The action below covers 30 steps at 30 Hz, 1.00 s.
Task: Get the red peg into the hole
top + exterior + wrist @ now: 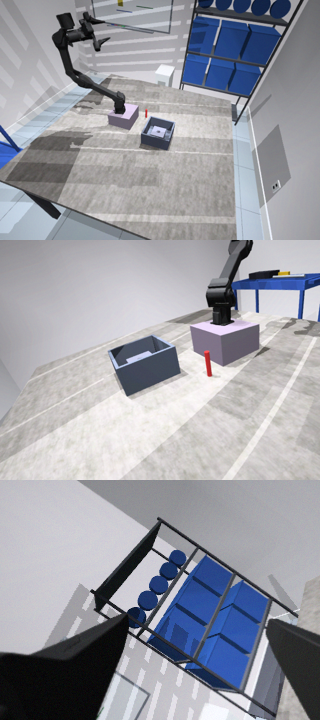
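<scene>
The red peg (146, 113) (208, 364) stands upright on the table, between the arm's pedestal and the box, touching neither. The open dark blue-grey box (156, 142) (152, 374) stands beside it. The pale plate (155, 131) (134, 358) lies at the box's bottom, with a small hole near its middle. My gripper (107, 30) (195, 623) is open and empty, raised high above the table and far from the peg and the box. It is out of view in the exterior view.
The arm stands on a light purple pedestal block (120, 121) (239, 343) close to the peg. The table (155, 180) (155, 433) carries the pedestal, peg and box. A shelf with blue bins (230, 38) (200, 600) stands behind the table.
</scene>
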{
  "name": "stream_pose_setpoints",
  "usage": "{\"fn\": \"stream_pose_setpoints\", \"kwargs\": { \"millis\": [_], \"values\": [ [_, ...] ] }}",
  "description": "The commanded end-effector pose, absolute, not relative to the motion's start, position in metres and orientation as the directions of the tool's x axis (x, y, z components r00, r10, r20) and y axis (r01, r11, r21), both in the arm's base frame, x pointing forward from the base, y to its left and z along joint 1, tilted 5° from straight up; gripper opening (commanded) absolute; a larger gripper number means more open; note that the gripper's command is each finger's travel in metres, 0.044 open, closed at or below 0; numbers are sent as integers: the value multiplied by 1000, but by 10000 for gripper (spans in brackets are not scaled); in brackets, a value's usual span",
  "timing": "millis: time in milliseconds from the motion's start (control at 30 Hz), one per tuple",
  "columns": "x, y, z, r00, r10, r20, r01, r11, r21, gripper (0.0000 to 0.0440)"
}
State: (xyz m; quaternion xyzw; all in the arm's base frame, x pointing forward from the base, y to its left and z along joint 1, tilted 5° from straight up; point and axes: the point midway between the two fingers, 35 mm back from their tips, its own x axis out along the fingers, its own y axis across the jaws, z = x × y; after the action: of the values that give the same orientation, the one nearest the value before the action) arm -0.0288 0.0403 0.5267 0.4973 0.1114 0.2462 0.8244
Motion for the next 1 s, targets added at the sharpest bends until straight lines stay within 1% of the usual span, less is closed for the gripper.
{"fn": "stream_pose_setpoints", "kwargs": {
  "millis": [0,67,267,467,700,967],
  "values": [
    [-24,39,527,863,502,57,-284,388,877,418],
    [-11,39,524,879,476,31,-246,397,884,440],
    [44,39,501,910,396,-121,-67,429,901,440],
    [104,40,466,897,315,-310,134,474,870,440],
    [156,43,412,818,238,-524,346,525,777,440],
    [190,49,344,656,164,-737,550,565,616,440]
  ]
}}
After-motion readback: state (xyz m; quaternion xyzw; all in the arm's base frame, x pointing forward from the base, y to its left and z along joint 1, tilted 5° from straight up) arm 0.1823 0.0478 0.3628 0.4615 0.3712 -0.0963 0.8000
